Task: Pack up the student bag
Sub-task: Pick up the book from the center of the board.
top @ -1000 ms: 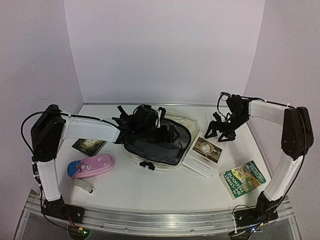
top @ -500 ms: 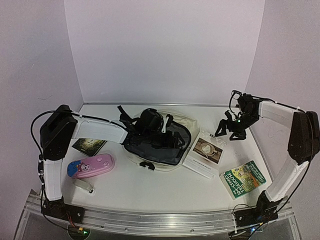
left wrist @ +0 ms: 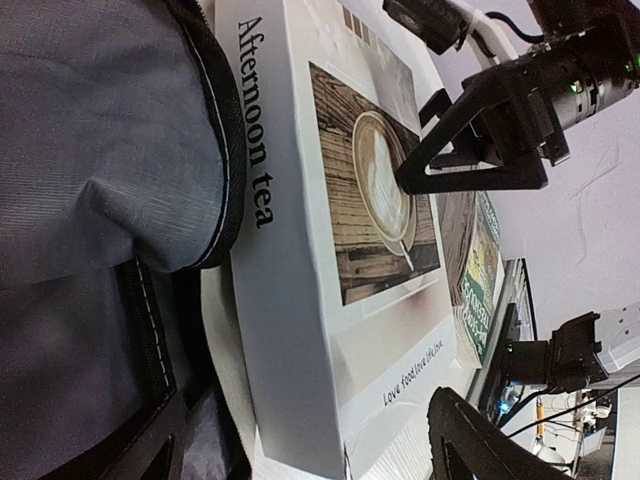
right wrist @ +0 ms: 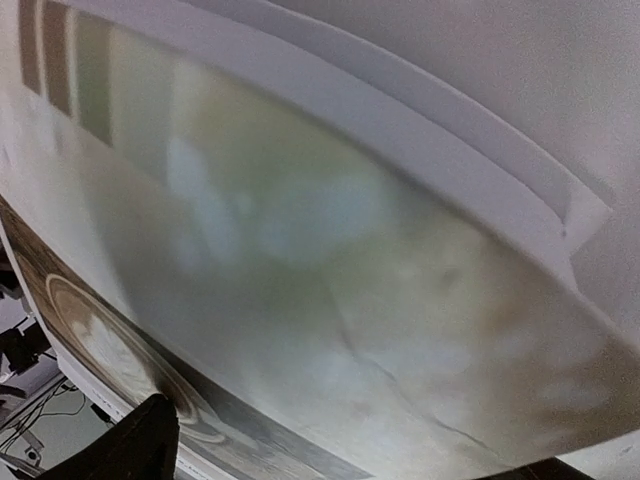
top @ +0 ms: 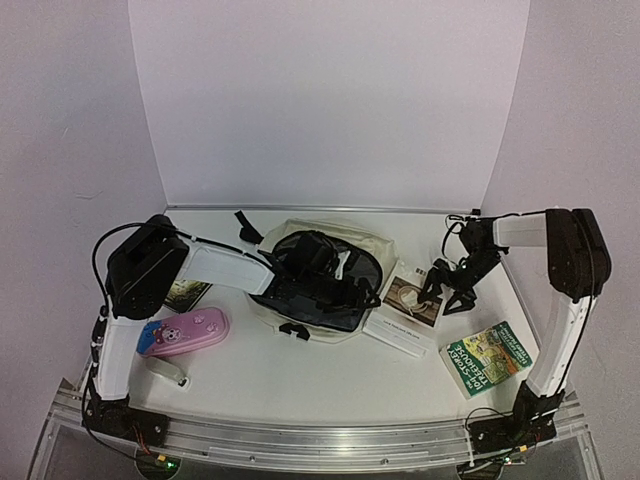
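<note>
Right pincer [top: 441, 290]: spread wide and empty, with its tips down at the cover of the white book [top: 404, 306]. We cannot tell whether they touch it.
Left pincer [left wrist: 305, 420]: jaws wide with nothing gripped. It reaches into the mouth of the student bag [top: 366, 252], facing over the black zip edge toward the white book.
Student bag: lies flat at mid-table with its mouth gaping and grey lining showing. The white book lies just beside its right rim, and from the left wrist the two look to be touching.
Inside the bag: we see only lining and the left arm. That arm hides part of the interior, so we cannot vouch for all of it.
Not yet packed: the white book; the green book [top: 487, 357] at the right front; the pink pencil case [top: 182, 332] at the left front; a dark card [top: 186, 294] partly under the left arm; and a small pale object [top: 167, 371] near the front edge.
Progress: early, by our judgement. The bag stands open, but every item we can see remains on the table.
Likely step in hand: getting the white book into the opening, with the left pincer placed to keep the mouth wide.
</note>
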Controlling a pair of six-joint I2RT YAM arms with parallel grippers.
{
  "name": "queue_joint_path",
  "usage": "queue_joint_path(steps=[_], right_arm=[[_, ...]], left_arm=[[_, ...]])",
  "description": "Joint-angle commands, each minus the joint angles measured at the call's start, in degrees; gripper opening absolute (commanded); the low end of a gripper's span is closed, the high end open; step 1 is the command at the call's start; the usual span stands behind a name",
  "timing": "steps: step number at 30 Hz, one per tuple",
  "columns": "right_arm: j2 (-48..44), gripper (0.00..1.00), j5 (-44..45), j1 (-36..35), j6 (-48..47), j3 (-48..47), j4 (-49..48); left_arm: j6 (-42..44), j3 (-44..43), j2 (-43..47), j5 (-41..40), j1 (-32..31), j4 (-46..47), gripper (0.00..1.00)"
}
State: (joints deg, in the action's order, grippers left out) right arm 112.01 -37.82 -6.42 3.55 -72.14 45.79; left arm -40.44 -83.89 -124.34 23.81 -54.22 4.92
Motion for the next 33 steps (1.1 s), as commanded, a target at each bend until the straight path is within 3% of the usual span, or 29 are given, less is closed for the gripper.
queue_joint_path(steps=[1, 5, 8, 15, 24, 33], right_arm=[[2.69, 0.89, -3.94, -2.84, 1.54, -4.46, -2.6], [3.79, 0.86, -4.58, -3.54, 3.6, -5.01, -5.65], [4.81, 0.77, -5.37, -3.55, 4.1, -4.65, -6.98], [3.9, 0.73, -7.86, -3.52, 4.22, -2.9, -8.75], [3.68, 0.69, -7.08, -2.66, 3.22, 0.47, -8.65], [4.53, 0.67, -8.83, -2.52, 2.95, 2.44, -9.24]], left_arm=[[-1.34, -4.06, -1.91, 4.57, -0.14, 4.59, 0.83], [-1.74, -5.09, -2.59, 6.64, -0.39, 5.84, 0.83], [-0.89, -6.09, -2.46, 7.54, -1.03, 6.21, 0.81], [2.4, -9.26, -2.47, 7.07, -3.0, 4.38, 0.8], [-6.0, -10.24, -7.03, 2.64, -2.39, 3.01, 0.8], [-12.94, -12.14, -10.79, 3.33, -1.37, 2.61, 0.81]])
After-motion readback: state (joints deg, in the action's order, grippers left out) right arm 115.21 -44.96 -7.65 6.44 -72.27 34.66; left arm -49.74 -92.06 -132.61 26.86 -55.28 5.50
